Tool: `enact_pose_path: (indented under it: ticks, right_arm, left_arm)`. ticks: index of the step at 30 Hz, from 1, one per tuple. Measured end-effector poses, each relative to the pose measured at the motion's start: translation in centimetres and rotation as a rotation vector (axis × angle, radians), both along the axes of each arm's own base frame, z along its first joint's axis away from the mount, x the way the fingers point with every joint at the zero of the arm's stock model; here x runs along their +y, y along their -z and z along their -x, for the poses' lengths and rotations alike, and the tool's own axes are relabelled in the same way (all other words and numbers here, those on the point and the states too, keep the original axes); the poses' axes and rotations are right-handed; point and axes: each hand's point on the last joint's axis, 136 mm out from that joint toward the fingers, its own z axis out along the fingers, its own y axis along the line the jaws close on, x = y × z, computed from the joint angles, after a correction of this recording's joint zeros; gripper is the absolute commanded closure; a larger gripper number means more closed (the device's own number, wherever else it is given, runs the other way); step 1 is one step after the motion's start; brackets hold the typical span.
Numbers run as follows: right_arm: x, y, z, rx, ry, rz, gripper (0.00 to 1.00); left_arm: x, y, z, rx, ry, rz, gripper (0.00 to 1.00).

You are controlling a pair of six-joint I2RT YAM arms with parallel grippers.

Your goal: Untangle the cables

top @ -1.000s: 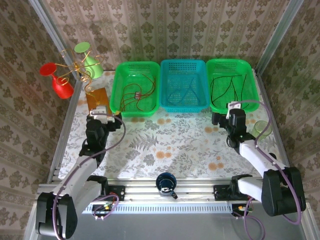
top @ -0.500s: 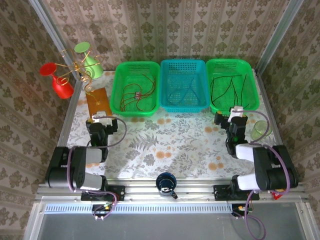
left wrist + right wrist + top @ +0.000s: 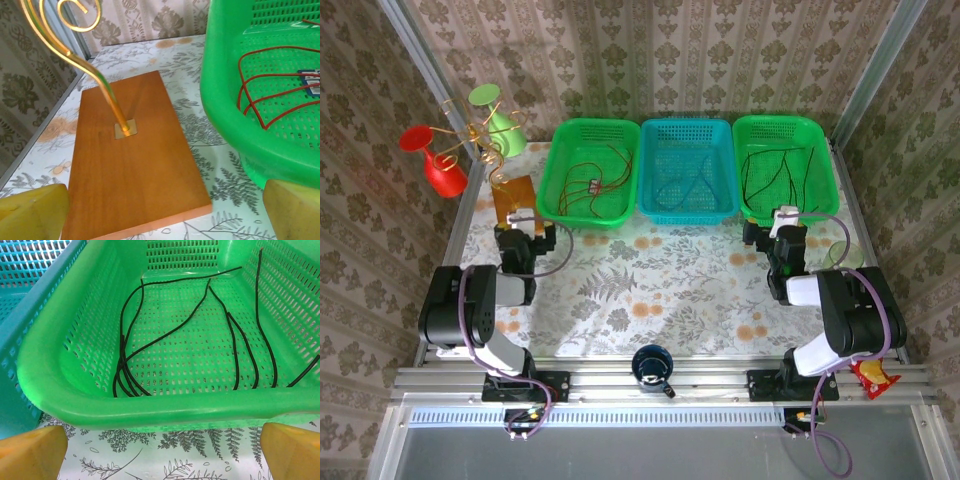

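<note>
Plainly, left claw [image 3: 162, 212] and right claw [image 3: 161, 450] gape wide — both empty.

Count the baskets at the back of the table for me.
3: a green basket at left with red cables, a blue basket in the middle, another green basket at right with black cables. None seems hidden.

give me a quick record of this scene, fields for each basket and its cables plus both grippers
left basket: green, holds red cables
middle basket: blue, holds dark blue cables
right basket: green, holds black cables, lying loose
left gripper: open, empty, over the wire stand's wooden base
right gripper: open, empty, facing the right basket's near wall
sorting: one cable colour per basket
</note>
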Motion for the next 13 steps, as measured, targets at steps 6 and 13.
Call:
enact_pose_path:
  ticks: [6, 13]
  right_arm:
    - [0.01, 0.24, 0.08, 0.011, 0.000, 0.000, 0.00]
    - [0.20, 0.03, -0.14, 0.007, -0.005, 0.000, 0.00]
  left_arm:
    - [0.18, 0.70, 0.23, 0.030, -0.005, 0.003, 0.00]
    - [0.19, 0.93, 0.31, 0.039, -0.006, 0.005, 0.00]
